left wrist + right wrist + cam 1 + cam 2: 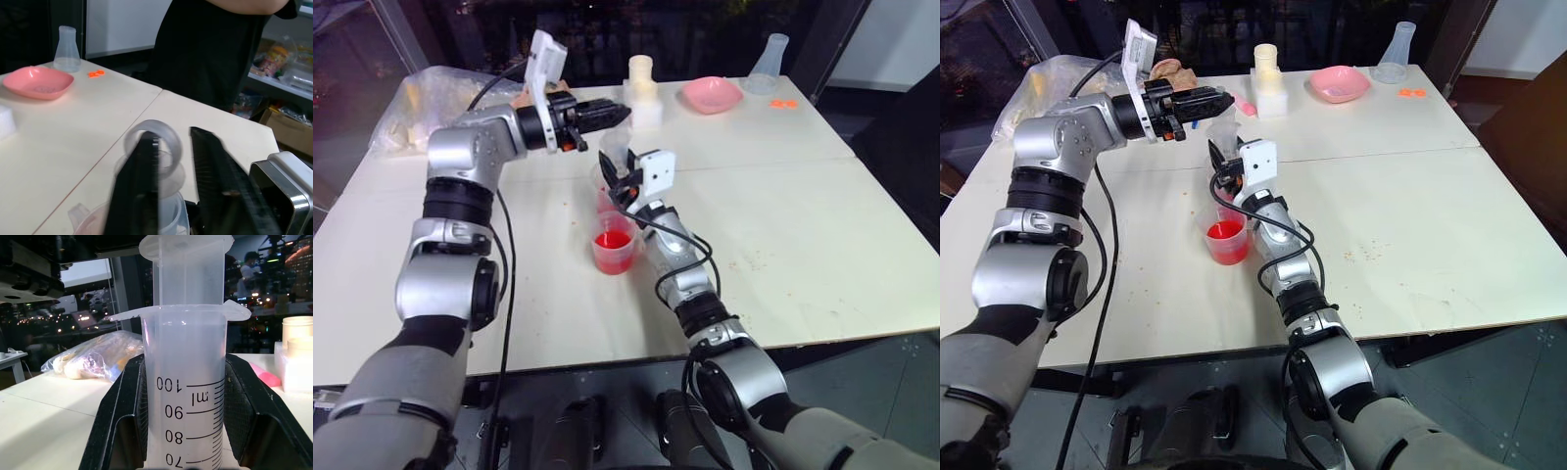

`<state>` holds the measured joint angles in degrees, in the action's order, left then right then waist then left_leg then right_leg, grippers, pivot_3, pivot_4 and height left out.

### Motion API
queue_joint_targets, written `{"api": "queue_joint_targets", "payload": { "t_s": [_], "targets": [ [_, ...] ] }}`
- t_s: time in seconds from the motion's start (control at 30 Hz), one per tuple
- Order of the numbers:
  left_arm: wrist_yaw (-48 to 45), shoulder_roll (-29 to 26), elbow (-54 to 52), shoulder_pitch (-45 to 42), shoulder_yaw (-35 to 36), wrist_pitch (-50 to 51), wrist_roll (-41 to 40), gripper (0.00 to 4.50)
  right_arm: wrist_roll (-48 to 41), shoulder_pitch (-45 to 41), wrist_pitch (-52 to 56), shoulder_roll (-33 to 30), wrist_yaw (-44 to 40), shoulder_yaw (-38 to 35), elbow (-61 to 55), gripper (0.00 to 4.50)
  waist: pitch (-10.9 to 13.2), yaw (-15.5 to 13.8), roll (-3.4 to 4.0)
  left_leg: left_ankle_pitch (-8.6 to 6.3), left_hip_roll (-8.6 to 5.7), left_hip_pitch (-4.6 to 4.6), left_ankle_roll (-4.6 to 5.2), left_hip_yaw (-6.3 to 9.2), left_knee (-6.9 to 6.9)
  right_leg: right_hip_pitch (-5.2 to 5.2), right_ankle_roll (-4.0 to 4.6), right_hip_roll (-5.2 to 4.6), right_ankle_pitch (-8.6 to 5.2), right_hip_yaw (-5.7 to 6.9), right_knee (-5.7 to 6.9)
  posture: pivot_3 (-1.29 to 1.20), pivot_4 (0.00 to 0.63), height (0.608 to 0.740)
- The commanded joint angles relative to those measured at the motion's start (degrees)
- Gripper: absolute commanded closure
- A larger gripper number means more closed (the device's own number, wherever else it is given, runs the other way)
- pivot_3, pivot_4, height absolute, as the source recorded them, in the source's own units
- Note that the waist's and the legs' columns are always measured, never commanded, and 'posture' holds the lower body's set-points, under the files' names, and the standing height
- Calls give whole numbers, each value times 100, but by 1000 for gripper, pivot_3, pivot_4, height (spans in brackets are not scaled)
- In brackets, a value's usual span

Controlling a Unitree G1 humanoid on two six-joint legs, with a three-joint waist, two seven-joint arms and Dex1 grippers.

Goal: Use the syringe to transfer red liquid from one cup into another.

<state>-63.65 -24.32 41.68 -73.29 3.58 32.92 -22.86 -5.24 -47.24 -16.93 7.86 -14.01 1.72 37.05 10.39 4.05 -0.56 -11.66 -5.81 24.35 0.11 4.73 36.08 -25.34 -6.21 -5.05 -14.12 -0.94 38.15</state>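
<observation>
Right pincer (183,431): clamped on the barrel of the syringe (188,382), one black finger on each side just below the flange; it holds the tube upright over the cups.
Left pincer (171,161): level, reaching across from the left, its two fingers (139,186) parted around the plunger head (152,142) at the top of the syringe; one finger lies against the head, the other stands apart, so it is released, not gripping.
Syringe: graduation marks visible down the barrel; plunger pushed nearly home, its head a little above the flange. The orange tip is hidden below.
Near cup (614,247): holds the red liquid (613,240), just beside the right arm on the table.
Far cup (604,186): directly beneath the syringe, behind the near cup; a trace of red at its foot, contents otherwise unclear.
Step in hand, judged: working the plunger with the left pincer while the right steadies the barrel.
Doing it well: close squarely under the plunger head before pulling, move along the barrel's axis, keep the barrel vertical and the tip inside the cup, and go slowly to avoid drips.
Background: pink dish (711,94), clear flask (769,65), white blocks (643,93), plastic bag (416,103), all well apart on the table (803,215).
</observation>
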Motion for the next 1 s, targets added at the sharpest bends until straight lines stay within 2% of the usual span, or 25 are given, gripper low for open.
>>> {"api": "queue_joint_targets", "payload": {
  "t_s": [0.03, 0.1, 0.5, 0.83, 1.0],
  "targets": [
    [-68, -154, -399, -127, 151, -109, -78, 2184, 29, 60, 125, 74, -68, 132, -345, 3092, 0, -2, 0, 0, 0, 0, 0, 0, 0, 0, 0, 0, 0, 0, 0, 0, 150, 740],
    [-161, -270, -493, -42, 155, -59, -87, 1691, 17, 47, 193, 49, -46, 122, -535, 3092, 0, -2, 0, 0, 0, 0, 0, 0, 0, 0, 0, 0, 0, 0, 0, 0, 150, 740],
    [-235, -1110, -611, 279, 352, 163, -128, 1691, -66, -151, 487, -74, 67, -10, -1089, 3092, 0, -4, 0, 0, 0, 0, 0, 1, 0, 0, 0, 0, 0, -2, 0, 0, 150, 740],
    [-87, -1394, -645, 485, 555, 131, -116, 1691, -183, -643, 651, -282, 132, -213, -1260, 3092, 0, -7, 0, 0, 1, 0, 0, 3, -1, -1, 0, 0, 0, -2, 2, 0, 150, 740],
    [-40, -1367, -621, 488, 560, 85, -111, 1691, -563, -656, 1631, -278, 65, -217, -2142, 3092, 0, -10, 0, 0, 0, 1, 0, 2, 0, -1, 0, -1, 0, -1, 1, 0, 150, 740]
  ]
}}
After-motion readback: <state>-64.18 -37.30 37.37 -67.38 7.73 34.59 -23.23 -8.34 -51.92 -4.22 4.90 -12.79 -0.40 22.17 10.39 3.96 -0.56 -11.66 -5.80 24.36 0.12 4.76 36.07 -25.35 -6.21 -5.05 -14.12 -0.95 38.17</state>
